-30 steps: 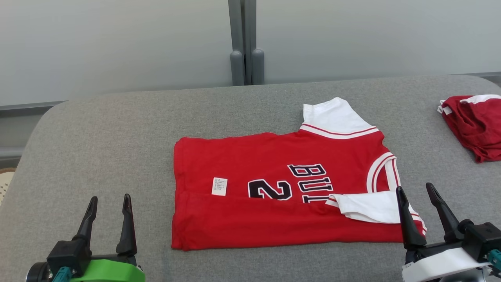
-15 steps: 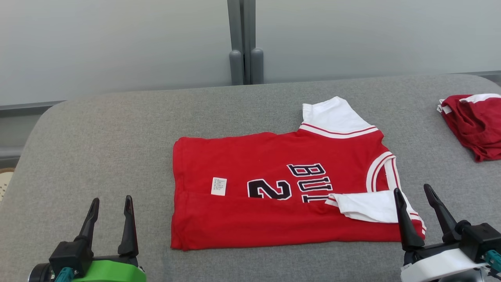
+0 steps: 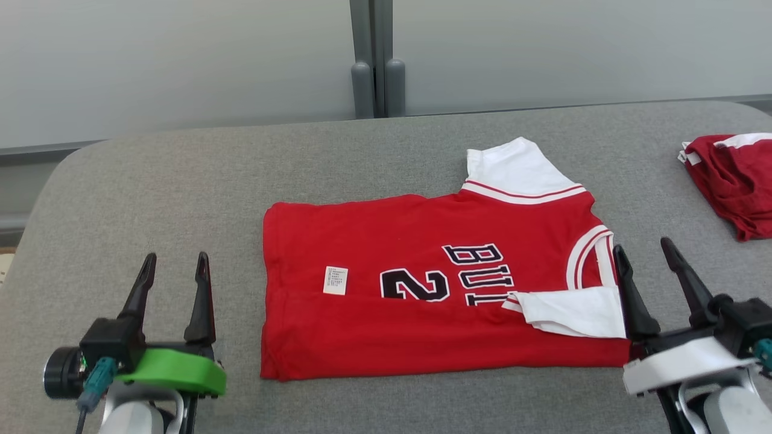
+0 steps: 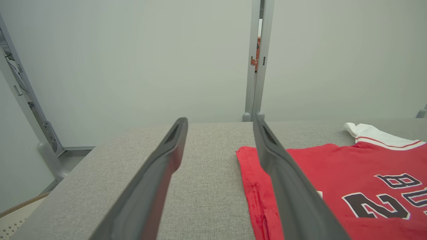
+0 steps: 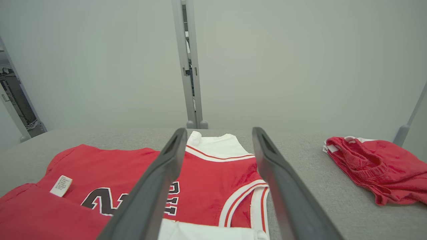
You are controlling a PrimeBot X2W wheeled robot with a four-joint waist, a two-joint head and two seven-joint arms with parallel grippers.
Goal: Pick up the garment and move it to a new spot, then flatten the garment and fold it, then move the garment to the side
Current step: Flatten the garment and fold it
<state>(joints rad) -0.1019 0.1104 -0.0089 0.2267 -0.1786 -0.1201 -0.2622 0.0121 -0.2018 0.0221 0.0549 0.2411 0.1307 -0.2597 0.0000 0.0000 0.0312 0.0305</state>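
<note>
We see a red garment (image 3: 434,289), a soft sports jersey with white sleeves and red-and-white striped trim. It lies flat in the middle of a grey, coarse-woven table (image 3: 181,181) with rounded corners. Its near long edge is folded over, and one white sleeve is folded onto the front. Black, white-edged print reads "2" and "BU"; the folded-over edge hides the rest. A small white care label (image 3: 336,280) bears print too small to read. A crumpled red cloth (image 3: 733,187) sits at the table's right edge. The left gripper (image 3: 177,258), beside the hem, and the right gripper (image 3: 642,246), by the folded sleeve, have their jaws wide and empty. Both have reached further forward than a second ago; the garment has not moved.
</note>
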